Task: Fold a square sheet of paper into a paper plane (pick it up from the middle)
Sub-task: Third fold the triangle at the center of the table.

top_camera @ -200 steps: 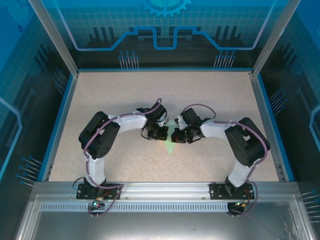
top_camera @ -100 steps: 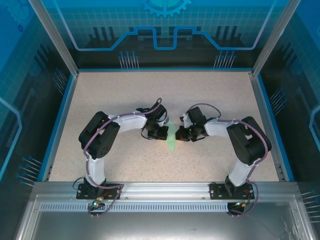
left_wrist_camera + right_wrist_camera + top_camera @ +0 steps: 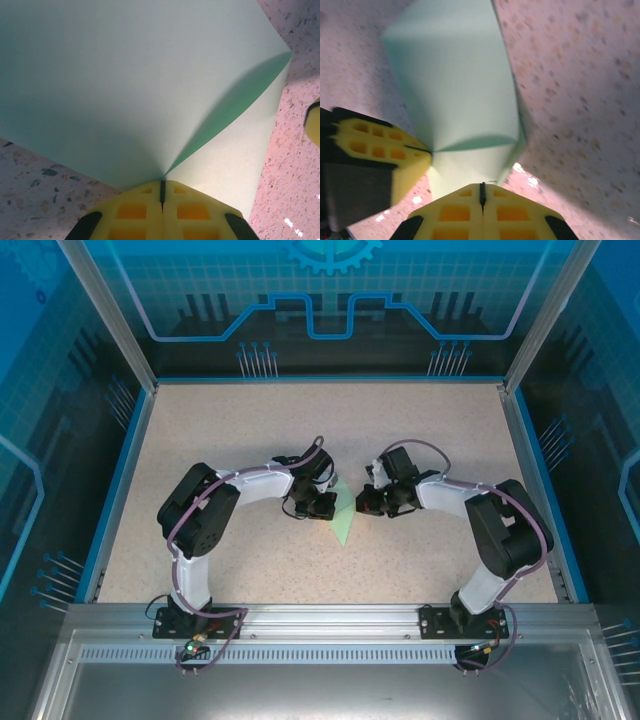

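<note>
- one square sheet of paper [image 3: 125,90]: thin, smooth, pale mint-green, bowed up along one soft crease; sits mid-way on the speckled beige tabletop [image 3: 230,430], between two arms.
- left gripper [image 3: 161,189]: yellow gridded jaws pinched tight on the sheet's edge.
- right gripper [image 3: 481,191]: jaws pressed together at the sheet's edge; hold on paper unclear.

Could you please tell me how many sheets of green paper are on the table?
1. The square sheet of paper lies centrally on the table, part-folded, pinched in the left gripper, the right gripper beside it. Another could hide under the arms.
</note>
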Available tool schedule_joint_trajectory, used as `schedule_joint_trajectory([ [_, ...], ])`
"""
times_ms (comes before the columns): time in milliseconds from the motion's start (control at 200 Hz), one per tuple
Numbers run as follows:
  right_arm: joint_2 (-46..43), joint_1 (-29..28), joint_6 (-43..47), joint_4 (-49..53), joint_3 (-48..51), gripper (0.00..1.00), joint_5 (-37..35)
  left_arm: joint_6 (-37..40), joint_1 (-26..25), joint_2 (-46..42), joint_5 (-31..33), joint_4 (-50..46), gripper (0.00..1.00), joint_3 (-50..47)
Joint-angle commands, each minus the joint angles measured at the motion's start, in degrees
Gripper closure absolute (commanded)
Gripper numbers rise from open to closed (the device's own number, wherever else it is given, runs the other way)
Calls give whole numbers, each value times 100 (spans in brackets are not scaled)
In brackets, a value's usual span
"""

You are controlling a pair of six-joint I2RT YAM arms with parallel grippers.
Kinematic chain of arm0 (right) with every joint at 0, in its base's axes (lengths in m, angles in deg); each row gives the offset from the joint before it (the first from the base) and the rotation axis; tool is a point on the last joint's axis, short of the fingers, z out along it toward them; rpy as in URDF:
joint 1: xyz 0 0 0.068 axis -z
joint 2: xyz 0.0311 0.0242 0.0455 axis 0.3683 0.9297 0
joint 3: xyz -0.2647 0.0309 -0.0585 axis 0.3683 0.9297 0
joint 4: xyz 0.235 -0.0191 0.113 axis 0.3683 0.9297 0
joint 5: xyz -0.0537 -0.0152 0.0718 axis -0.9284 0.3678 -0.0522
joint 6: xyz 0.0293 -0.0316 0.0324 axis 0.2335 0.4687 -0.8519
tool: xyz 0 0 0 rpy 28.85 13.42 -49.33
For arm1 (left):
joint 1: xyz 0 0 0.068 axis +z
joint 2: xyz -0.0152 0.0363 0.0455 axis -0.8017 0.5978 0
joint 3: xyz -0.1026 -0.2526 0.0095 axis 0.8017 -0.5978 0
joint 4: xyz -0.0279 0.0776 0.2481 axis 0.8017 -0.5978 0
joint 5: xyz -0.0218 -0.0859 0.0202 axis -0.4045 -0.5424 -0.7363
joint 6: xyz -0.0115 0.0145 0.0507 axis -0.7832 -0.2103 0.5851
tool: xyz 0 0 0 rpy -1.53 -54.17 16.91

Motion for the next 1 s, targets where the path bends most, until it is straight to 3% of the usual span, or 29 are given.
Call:
schedule_joint_trajectory([
  [0,188,-40,-92,-76,-354,100,223,207,62,227,901,-562,98,-200],
  [425,993,66,119,-71,-492,100,-94,265,60,148,936,-610,98,-251],
  [615,880,102,323,182,-378,100,-389,315,57,61,1014,-676,98,-255],
  [995,382,-307,53,189,341,100,-170,394,63,-160,906,-590,93,-264],
])
